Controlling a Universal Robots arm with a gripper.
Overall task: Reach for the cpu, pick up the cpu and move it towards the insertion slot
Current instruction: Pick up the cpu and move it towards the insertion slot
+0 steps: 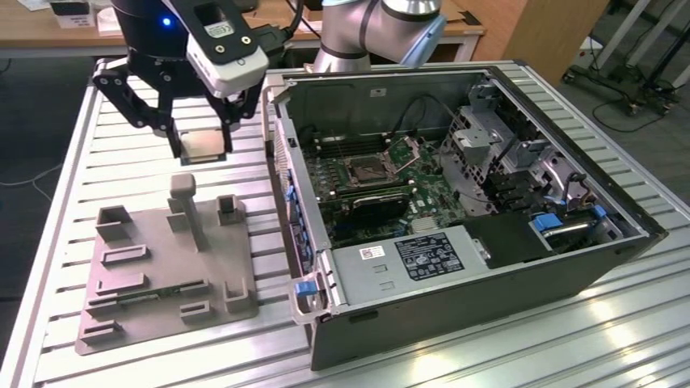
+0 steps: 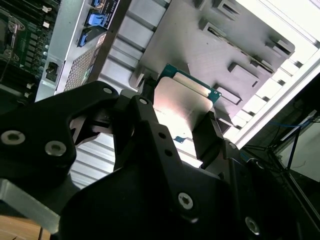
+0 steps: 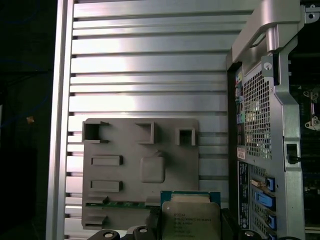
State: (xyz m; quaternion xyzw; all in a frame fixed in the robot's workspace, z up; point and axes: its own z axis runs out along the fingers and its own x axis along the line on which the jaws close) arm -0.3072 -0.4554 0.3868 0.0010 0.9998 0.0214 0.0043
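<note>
Cpu (image 1: pixel 205 146) is pinched by its edges in the pincer (image 1: pixel 203 133), hanging over the grey tray (image 1: pixel 140 299) on the worktop (image 1: pixel 129 158) and well apart from the slot (image 1: pixel 370 170) inside the open case (image 1: pixel 453 311), so I'd carry it flat, go slow and clear the case's side wall.

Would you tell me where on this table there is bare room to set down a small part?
Bare slats lie beyond the grey tray, near the gripper holding the cpu, and in front of the computer case. The strip between tray and case is tight.
</note>
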